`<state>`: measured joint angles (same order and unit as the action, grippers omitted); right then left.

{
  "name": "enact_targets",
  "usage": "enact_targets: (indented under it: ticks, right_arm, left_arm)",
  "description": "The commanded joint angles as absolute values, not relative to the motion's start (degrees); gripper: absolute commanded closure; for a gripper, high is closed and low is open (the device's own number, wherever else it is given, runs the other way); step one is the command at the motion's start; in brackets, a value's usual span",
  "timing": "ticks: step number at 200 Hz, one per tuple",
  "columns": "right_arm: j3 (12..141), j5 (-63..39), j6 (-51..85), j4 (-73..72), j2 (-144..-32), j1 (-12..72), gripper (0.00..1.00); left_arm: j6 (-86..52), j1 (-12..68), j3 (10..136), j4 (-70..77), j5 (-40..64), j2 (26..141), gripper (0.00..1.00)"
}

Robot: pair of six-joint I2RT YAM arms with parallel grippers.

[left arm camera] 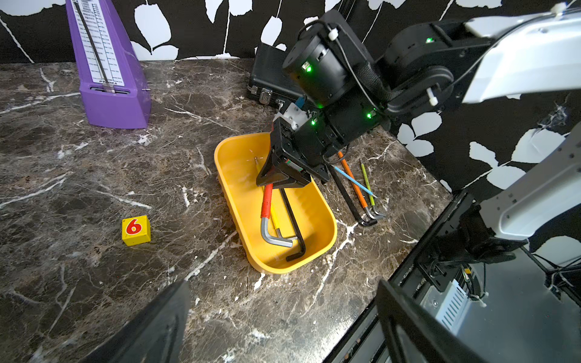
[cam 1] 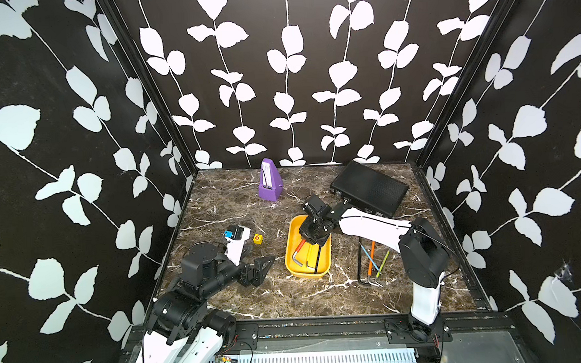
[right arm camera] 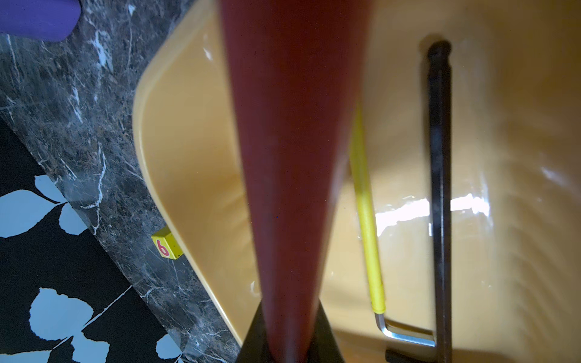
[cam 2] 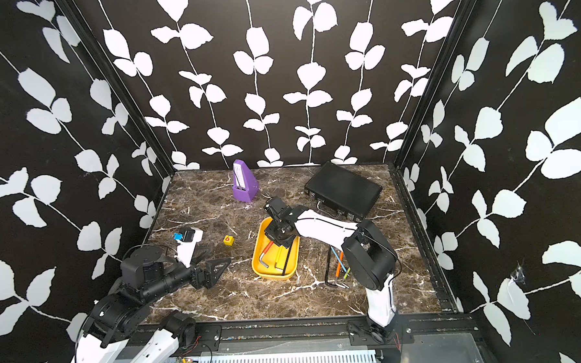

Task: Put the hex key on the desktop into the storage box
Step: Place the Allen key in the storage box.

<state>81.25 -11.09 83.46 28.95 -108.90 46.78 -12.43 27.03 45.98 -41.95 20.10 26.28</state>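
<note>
Right gripper (left arm camera: pixel 278 182) is closed on the top of the red-sleeved hex key (left arm camera: pixel 267 201). The key hangs steeply into the storage box (cam 1: pixel 306 274), and its bare bent end looks to be down on the box floor. Not yet released.
Already flat in the box: yellow-sleeved key (right arm camera: pixel 366 220) and black key (right arm camera: pixel 440 188), just right of the red one.
Left on the desktop (cam 1: pixel 287 300), just right of the box: long black key (left arm camera: pixel 346 198), orange key (left arm camera: pixel 345 166), blue key (left arm camera: pixel 366 190), green key (left arm camera: pixel 367 182), bunched and crossing. Judged a little under halfway.
Left gripper (cam 1: pixel 264 262) is spread wide and empty, parked near left.
Box walls are low. The briefcase (cam 1: pixel 370 185) crowds the far right. The near desktop is open; the numbered block (cam 1: pixel 258 238) and metronome (cam 1: pixel 269 181) stand well apart.
</note>
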Motion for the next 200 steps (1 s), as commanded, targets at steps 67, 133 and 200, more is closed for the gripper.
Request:
enact_targets:
  ticks: [67,133,200]
  right_arm:
    - [78.6,-10.9,90.2,28.1,-109.7,47.6,1.0]
    - [79.2,-12.5,91.2,28.9,-113.0,47.6,1.0]
    - [78.7,-10.9,88.7,30.2,-111.7,47.6,0.71]
  left_arm:
    - [-12.3,27.3,45.5,-41.0,20.2,26.6,0.07]
    - [-12.4,27.3,45.5,-41.0,20.1,26.6,0.07]
    - [-12.3,27.3,45.5,-41.0,20.2,26.7,0.07]
